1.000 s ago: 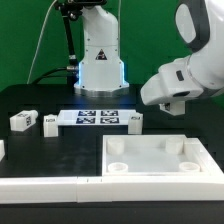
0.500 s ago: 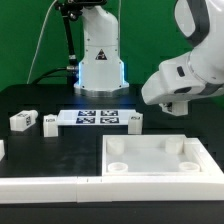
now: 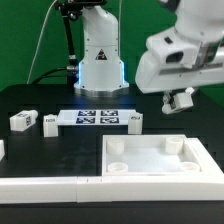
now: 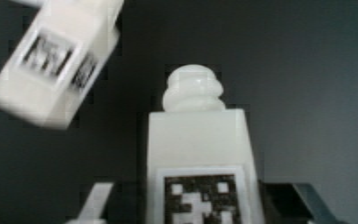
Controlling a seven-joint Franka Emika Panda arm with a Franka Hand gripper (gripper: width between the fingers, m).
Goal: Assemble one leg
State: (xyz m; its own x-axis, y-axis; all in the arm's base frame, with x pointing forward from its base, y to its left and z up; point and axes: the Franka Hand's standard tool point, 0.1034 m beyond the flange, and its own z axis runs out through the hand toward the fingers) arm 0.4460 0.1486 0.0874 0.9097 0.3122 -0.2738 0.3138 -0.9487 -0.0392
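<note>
My gripper (image 3: 181,99) hangs in the air above the far right corner of the white tray (image 3: 150,176). It is shut on a leg (image 4: 197,140), a small white block with a marker tag and a round peg at its far end. The fingers (image 4: 98,200) flank the leg on both sides in the wrist view. The held leg shows as a small white piece (image 3: 183,98) in the exterior view. A second leg (image 4: 60,60) lies blurred on the black table beyond it. Three more legs lie on the table (image 3: 24,119), (image 3: 50,122), (image 3: 137,121).
The marker board (image 3: 97,118) lies between the legs in front of the arm's base (image 3: 98,65). The tray has round corner sockets (image 3: 118,147). A long white bar (image 3: 40,190) lies along the front at the exterior view's left.
The arm has risen and turned. The gripper with the leg, partly hidden behind the arm before, now shows above the tray's far right corner.
</note>
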